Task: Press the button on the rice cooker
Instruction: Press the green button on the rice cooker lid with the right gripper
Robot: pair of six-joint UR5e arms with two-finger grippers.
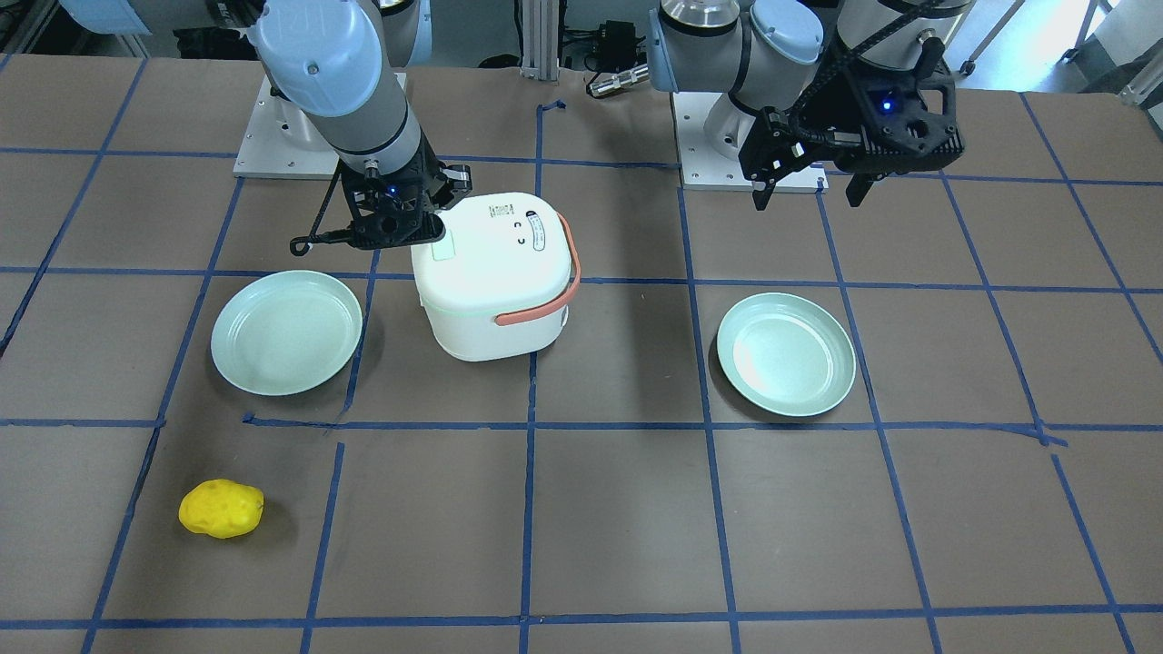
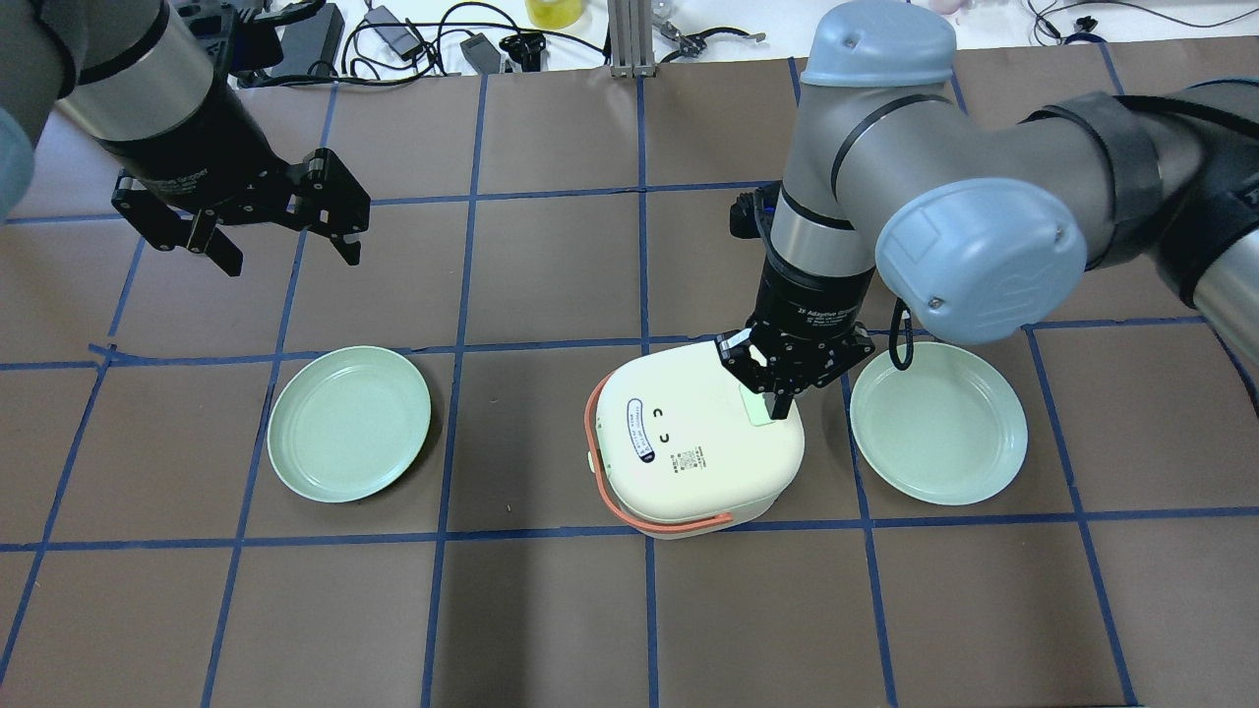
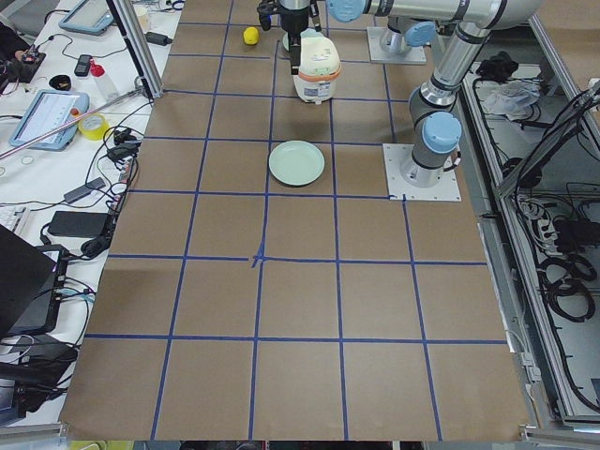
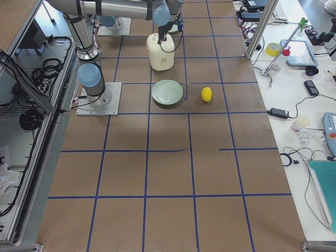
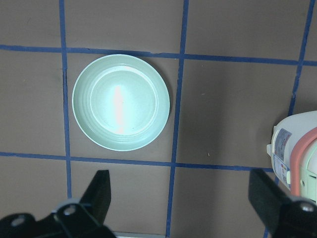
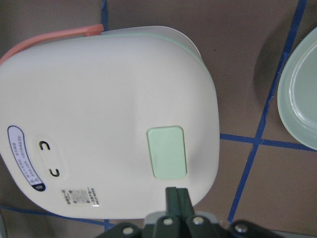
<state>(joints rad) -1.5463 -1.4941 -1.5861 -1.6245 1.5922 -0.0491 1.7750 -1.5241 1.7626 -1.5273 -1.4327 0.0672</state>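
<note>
Brown worktop [image 2: 551, 610] with blue lines holds the white rice cooker [image 2: 689, 452] near the middle of the overhead view. The right claw [image 2: 784, 401] is pinched narrow, likely to poke the green button [image 6: 167, 151] right beside its tip. The left claw [image 2: 290, 258] hangs wide at the upper left, out of the way.

White rice cooker [image 2: 689, 472], pale-green button [image 6: 167, 151], coral handle [image 1: 513, 319], blue-gridded brown table [image 2: 551, 610]

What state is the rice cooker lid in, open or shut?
Shut: the rice cooker lid lies flat on the body with no gap; the right tool is near its green button.
</note>
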